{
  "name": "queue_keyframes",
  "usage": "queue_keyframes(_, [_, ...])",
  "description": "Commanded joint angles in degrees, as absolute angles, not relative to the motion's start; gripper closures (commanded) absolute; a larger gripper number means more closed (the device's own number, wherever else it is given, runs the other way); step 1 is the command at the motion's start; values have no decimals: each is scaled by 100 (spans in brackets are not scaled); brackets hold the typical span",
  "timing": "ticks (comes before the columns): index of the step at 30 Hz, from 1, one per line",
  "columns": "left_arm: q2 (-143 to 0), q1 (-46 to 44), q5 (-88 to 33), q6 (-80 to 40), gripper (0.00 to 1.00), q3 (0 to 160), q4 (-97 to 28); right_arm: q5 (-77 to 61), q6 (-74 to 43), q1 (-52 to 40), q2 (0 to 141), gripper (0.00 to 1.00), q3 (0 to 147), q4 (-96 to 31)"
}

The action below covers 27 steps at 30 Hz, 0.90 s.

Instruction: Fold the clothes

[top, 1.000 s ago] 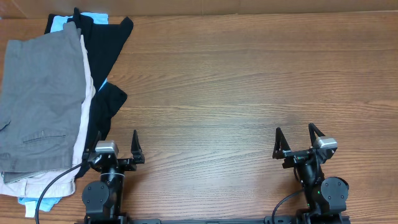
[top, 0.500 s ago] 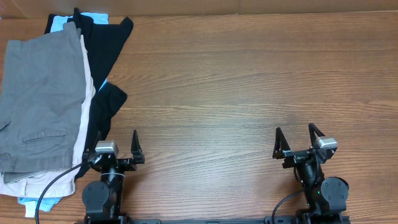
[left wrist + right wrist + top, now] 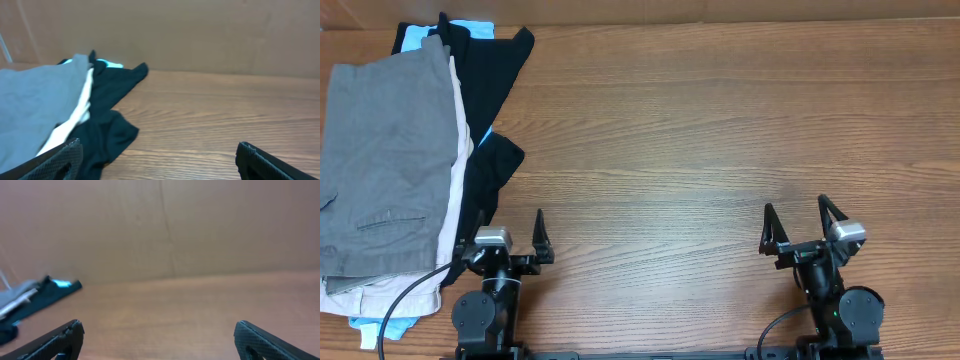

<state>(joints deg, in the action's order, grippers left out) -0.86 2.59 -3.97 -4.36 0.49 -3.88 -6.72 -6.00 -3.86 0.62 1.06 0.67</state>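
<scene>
The clothes, a pair of mid-grey shorts, lie on top of a pile at the table's left edge; in the left wrist view the grey shorts fill the left side. My left gripper stands open near the front edge, just right of the pile, with nothing between its fingers. At the front right, far from the pile, my right gripper is open and empty too. The right wrist view shows its fingertips over wood, with the edge of the pile at the left and the wall behind.
Under the grey shorts lie beige shorts, a black garment and a bit of light blue cloth. The wooden table stretches to the right. A brown wall stands behind it.
</scene>
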Motion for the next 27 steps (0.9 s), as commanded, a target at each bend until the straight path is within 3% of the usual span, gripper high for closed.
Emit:
queue_keyframes(1, [-25, 224, -1227, -318, 0, 30, -294, -1140, -596, -423, 16, 0, 49, 381])
queue_keyframes(14, [-534, 224, -1535, -526, 0, 1140, -801, -1951, -587, -421, 204, 0, 556, 530])
queue_keyframes(21, [-1942, 224, -1699, -473, 0, 2381, -1313, -2147, -506, -421, 1031, 0, 1564, -30])
queue_keyframes(27, [-3645, 222, -1774, -471, 0, 3938, -2224, -2283, -272, -421, 2362, 0, 3083, -1253])
